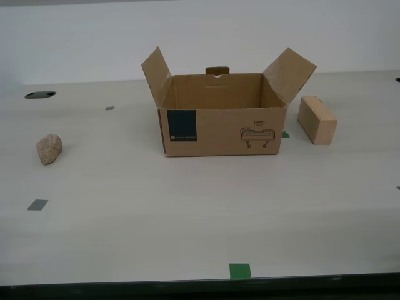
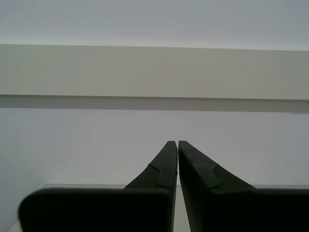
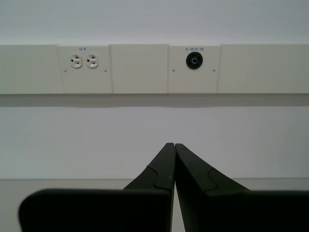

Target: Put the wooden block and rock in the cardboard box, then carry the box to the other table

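Black and tapered, the fingers of my first gripper [image 3: 174, 145] meet tip to tip with nothing between them, pointing at a white wall that carries a cream trunking strip [image 3: 140, 68] with a double socket [image 3: 82, 61] and a round black outlet [image 3: 194, 60]. My second gripper [image 2: 177, 143] is likewise pressed together and empty, aimed at a bare stretch of the same kind of wall and strip. Neither gripper shows in the exterior view.

On the smooth off-white table [image 1: 187, 212], the brown corrugated cardboard box [image 1: 222, 128] stands upright near the middle, toward the far edge. Its top is open: two side flaps lean outward and a small tabbed back flap rises behind. The near face bears a dark teal square label with small white text toward the exterior view's left, and a line drawing under the word "HAND" toward the exterior view's right. The inside that shows is bare cardboard.

The small pale tan wooden block [image 1: 317, 120], a plain-faced rectangular brick, lies on the table near the box on the exterior view's right, apart from it. The small rounded pinkish-beige speckled rock [image 1: 49, 149] sits well apart from the box toward the exterior view's left. Grey tape squares [image 1: 37, 204] and a green tape square [image 1: 239, 270] mark the tabletop.
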You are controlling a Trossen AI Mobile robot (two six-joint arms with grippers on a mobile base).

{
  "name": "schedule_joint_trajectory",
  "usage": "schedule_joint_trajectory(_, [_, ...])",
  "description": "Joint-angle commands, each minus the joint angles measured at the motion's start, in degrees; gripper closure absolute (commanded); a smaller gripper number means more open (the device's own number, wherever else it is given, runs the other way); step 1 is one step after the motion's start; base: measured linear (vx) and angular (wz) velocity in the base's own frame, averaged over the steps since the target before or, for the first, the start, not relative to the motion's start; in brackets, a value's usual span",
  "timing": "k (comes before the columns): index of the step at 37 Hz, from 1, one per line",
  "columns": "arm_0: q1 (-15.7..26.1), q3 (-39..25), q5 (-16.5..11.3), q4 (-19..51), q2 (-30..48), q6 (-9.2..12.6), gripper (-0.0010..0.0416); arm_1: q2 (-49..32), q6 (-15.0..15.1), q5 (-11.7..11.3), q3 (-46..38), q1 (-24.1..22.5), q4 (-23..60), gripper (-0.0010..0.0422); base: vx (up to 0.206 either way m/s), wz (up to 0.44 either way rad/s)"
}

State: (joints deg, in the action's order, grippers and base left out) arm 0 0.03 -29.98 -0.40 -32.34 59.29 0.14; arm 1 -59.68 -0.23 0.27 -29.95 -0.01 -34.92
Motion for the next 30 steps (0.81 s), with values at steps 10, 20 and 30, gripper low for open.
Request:
schedule_joint_trajectory(10, [0.0,0.0,0.0,-0.1,0.0,0.0,0.0406,0.0,0.1,0.1,0.0,0.0,-0.3,0.0412,0.0,0.0])
schedule_joint_trajectory(20, [0.0,0.0,0.0,-0.1,0.0,0.0,0.0406,0.0,0.1,0.1,0.0,0.0,-0.3,0.0412,0.0,0.0])
schedule_joint_trajectory(30, [0.0,0.0,0.0,-0.1,0.0,0.0,0.0406,0.0,0.1,0.1,0.0,0.0,-0.3,0.0412,0.0,0.0])
